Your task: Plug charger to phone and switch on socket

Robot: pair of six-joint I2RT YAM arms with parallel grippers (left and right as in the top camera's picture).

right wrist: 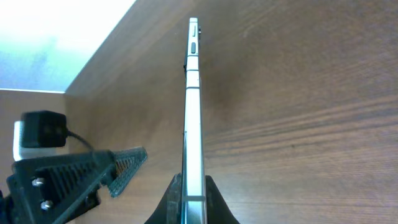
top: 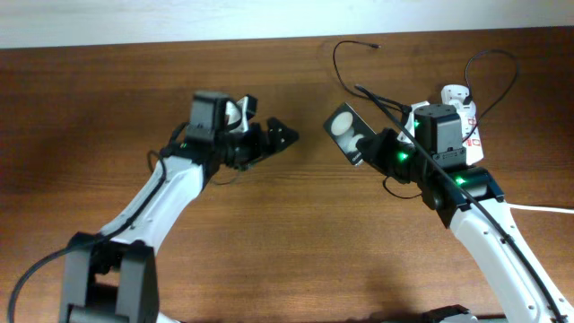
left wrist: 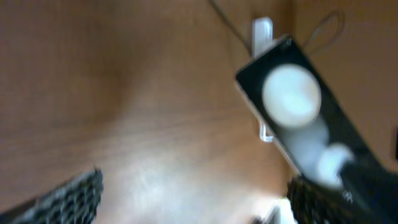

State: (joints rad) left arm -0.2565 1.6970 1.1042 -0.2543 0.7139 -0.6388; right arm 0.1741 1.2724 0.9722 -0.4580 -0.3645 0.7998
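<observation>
While the right gripper (right wrist: 193, 194) pinches the phone (top: 344, 127) at one end, its jaws pressed onto both flat faces, the phone hangs tilted well above the wood, right of the middle and toward the far edge of the table. In the right wrist view the phone shows edge-on, with its side buttons at the far end. The left gripper (left wrist: 194, 184) is spread wide with nothing in it, left of the phone and apart from it, with its fingers (left wrist: 71, 194) pointing at it. The left wrist view is blurred, with the phone's glossy face and white discs filling the right half.

The socket (top: 461, 106) lies near the far right corner, partly hidden under the right arm. A black adapter (right wrist: 43, 128) sits in it. The charger (top: 339, 65) trails from there in loose curves. Its plug tip (top: 374, 44) lies free on the wood close to the far edge, apart from the phone.
</observation>
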